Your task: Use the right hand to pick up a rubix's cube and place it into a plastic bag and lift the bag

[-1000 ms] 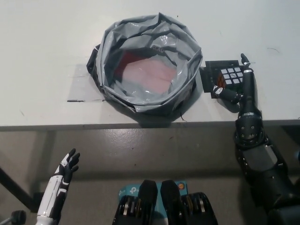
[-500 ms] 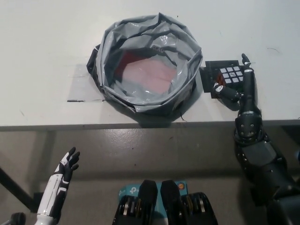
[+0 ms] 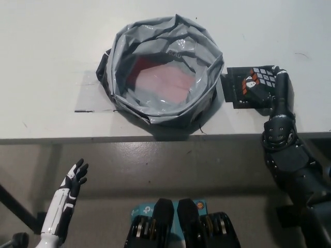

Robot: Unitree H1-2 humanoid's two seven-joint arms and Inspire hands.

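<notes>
A Rubik's cube (image 3: 258, 81) with a black frame and white and orange stickers is tilted over a black square mat (image 3: 239, 84) on the white table, right of the bag. My black right hand (image 3: 271, 90) is shut on the cube, fingers wrapped around its right and near sides. The grey plastic bag (image 3: 163, 75) stands open, rolled down into a wide ring, with a pinkish patch showing through its bottom. My white left hand (image 3: 72, 183) rests open below the table edge at the lower left.
The table's front edge (image 3: 129, 139) runs across the middle of the view, with grey floor below it. A strip of clear tape (image 3: 90, 93) lies on the table left of the bag.
My right hand has closed around the cube and tipped it up off the mat, shifting slightly right. The left hand has barely moved.
</notes>
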